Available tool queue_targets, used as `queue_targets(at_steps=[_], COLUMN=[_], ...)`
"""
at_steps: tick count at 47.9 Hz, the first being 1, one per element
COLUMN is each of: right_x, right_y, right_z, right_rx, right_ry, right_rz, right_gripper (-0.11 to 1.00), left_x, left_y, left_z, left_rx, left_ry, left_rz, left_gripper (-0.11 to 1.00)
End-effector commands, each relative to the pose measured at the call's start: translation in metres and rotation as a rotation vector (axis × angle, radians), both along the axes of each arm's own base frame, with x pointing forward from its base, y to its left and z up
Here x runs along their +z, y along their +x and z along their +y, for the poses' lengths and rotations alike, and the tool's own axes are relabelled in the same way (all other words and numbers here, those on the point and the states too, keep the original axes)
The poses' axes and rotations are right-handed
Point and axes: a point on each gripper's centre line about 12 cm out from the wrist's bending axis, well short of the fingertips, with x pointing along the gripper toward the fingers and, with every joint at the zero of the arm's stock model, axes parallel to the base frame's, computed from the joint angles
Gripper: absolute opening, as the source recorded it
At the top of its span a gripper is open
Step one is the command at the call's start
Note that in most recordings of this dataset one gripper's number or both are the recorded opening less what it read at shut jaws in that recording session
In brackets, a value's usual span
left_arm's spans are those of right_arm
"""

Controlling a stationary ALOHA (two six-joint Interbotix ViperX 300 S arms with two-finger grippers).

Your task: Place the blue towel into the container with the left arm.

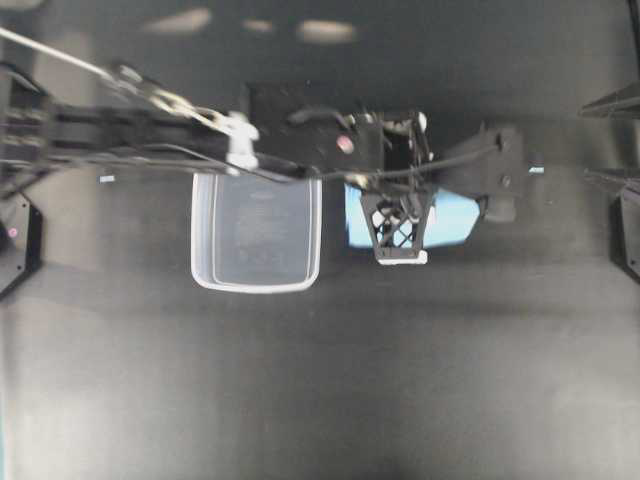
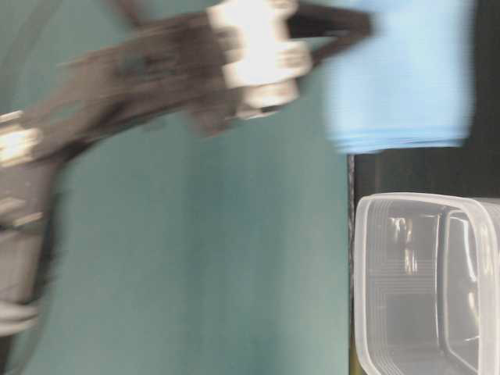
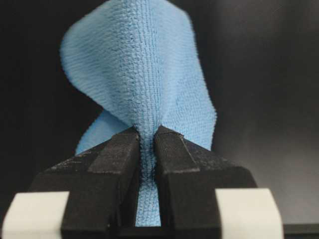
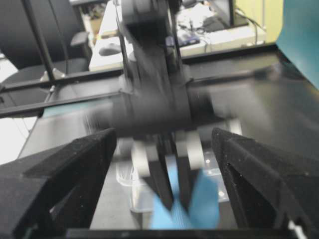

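Left wrist view: the blue towel (image 3: 144, 89) is being pinched between the closed jaws of the left gripper (image 3: 145, 149), held lifted at 3 o'clock of the container (image 1: 256, 232) for carrying across; the right gripper (image 4: 164, 169) is being kept spread.

1. The container (image 1: 256, 232) sits left of centre on the table (image 1: 320, 380) in the overhead view
2. The blue towel (image 1: 452, 220) is just right of it, apart
3. The left gripper (image 1: 400, 238) reaches across over the towel, pinching a fold
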Motion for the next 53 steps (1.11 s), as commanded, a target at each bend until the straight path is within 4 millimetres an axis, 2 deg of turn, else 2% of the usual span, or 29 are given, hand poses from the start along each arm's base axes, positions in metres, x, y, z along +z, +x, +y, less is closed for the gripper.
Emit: queue_targets(at_steps=[1,6,10,13,21,25,34,53], right_x=[0.002,0.002,0.001,0.0,-0.001,-0.001,-0.002,-0.003], right_y=[0.001,0.001,0.001,0.001,0.001,0.001,0.001,0.001], right_z=[0.0,0.0,0.0,-0.001,-0.001,0.0,0.0,0.0], right_rx=[-0.001,-0.003,-0.002,-0.003,-0.003,-0.002,-0.002,-0.002], right_ry=[0.003,0.003,0.005,0.005,0.004,0.004,0.005,0.006], right_rz=[-0.003,-0.003,0.0,0.001,-0.002,-0.002,0.0,0.0], right_gripper=[0.75,0.75,0.75,0.75,0.75,0.75,0.75,0.75], left_x=[0.06,0.083,0.09,0.088,0.067,0.06,0.05,0.037], left_y=[-0.022,-0.05,-0.075,-0.091,-0.135,-0.149,-0.166,-0.167], left_z=[-0.001,0.004,0.006,0.008,0.009,0.011,0.015,0.016], left_rx=[0.004,0.016,0.022,0.028,0.04,0.038,0.05,0.048], left_ry=[0.003,0.002,0.004,0.002,-0.003,0.001,0.001,0.001], left_rz=[-0.06,-0.039,-0.02,-0.003,0.039,0.017,-0.022,0.005], left_gripper=[0.06,0.06,0.06,0.06,0.06,0.06,0.06,0.07])
